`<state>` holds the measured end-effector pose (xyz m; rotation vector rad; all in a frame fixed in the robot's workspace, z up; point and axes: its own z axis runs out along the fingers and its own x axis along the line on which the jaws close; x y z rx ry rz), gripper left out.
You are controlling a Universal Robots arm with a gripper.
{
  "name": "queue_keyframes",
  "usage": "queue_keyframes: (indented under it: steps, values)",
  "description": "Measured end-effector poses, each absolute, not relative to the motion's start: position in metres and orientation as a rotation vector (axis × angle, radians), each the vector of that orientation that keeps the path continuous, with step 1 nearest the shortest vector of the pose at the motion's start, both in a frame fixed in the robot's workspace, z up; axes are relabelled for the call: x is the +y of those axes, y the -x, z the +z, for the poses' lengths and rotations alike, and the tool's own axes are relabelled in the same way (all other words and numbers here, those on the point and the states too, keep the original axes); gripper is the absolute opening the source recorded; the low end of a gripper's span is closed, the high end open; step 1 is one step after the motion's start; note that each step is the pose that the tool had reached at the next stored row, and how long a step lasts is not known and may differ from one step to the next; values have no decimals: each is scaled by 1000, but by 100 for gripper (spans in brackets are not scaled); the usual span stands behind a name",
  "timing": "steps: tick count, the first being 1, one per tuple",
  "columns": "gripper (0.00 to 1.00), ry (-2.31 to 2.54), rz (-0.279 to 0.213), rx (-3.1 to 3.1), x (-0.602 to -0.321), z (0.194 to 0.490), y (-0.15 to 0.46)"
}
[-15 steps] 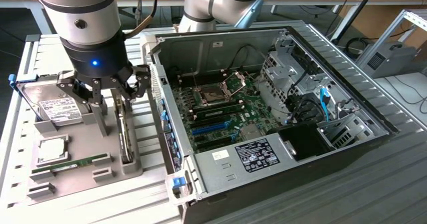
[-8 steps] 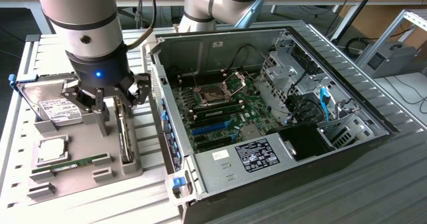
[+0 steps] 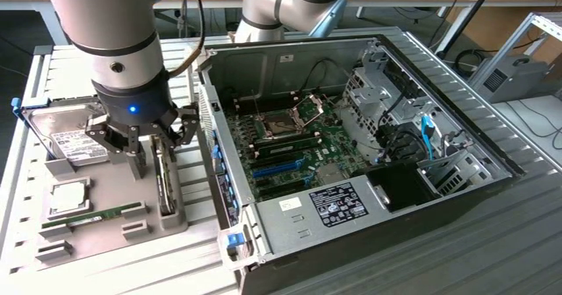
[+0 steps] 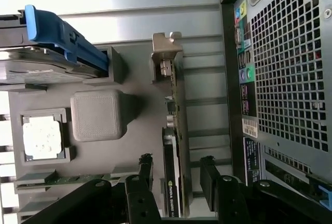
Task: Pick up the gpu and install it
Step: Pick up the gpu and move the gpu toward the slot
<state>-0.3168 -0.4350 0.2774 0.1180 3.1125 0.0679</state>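
The gpu [image 3: 164, 184] stands on its edge in a slot of the grey parts tray [image 3: 105, 242], next to the computer case. In the wrist view it is a thin dark card [image 4: 175, 151] with its silver end bracket [image 4: 167, 53] at the far end. My gripper [image 3: 154, 160] is lowered over the card's near half. The gripper [image 4: 176, 171] is open, one black finger [image 4: 145, 175] on one face of the card and the other finger [image 4: 208, 175] on the other face, with a gap on each side. Nothing is held.
The tray also holds a hard drive [image 3: 66, 134] with blue rails, a CPU [image 3: 68, 196] and a green RAM stick [image 3: 92, 216]. The open computer case [image 3: 457, 176] with its motherboard [image 3: 290, 150] lies at the exterior view's right, its rear wall [image 4: 290, 68] close to the gpu.
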Motion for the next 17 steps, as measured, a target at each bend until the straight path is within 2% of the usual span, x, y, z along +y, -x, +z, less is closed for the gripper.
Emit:
queue_keyframes:
  steps: [17]
  values:
    - [50,-118,68,3113,-435,247,318]
